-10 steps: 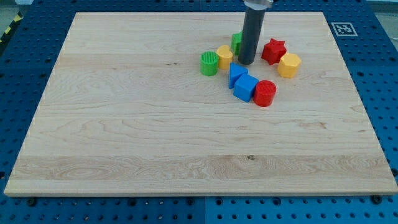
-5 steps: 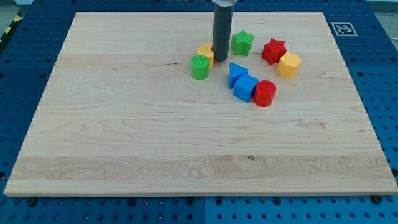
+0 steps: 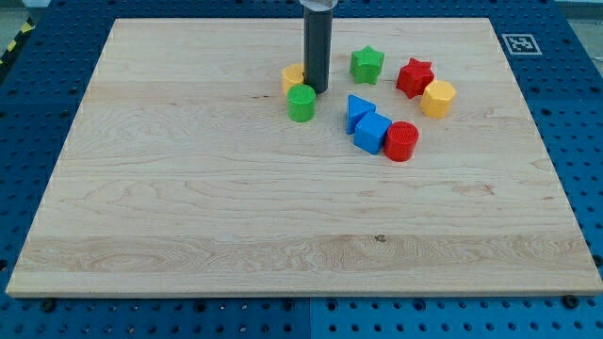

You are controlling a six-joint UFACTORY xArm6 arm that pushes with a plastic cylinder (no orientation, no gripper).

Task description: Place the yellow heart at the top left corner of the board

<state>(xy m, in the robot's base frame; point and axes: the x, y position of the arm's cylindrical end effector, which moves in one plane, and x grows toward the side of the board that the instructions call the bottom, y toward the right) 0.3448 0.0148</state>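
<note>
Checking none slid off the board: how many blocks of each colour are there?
Yellow: 2, yellow heart, yellow hexagon
Green: 2, cylinder, star
Blue: 2
Red: 2, star, cylinder
Total: 8

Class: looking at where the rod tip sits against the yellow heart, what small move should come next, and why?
Probably keep pushing toward the view's left and slightly up. My tip sits at the right edge of the yellow heart, which is partly hidden behind the rod. The green cylinder lies just below the heart, and the board's top left corner is far off.
</note>
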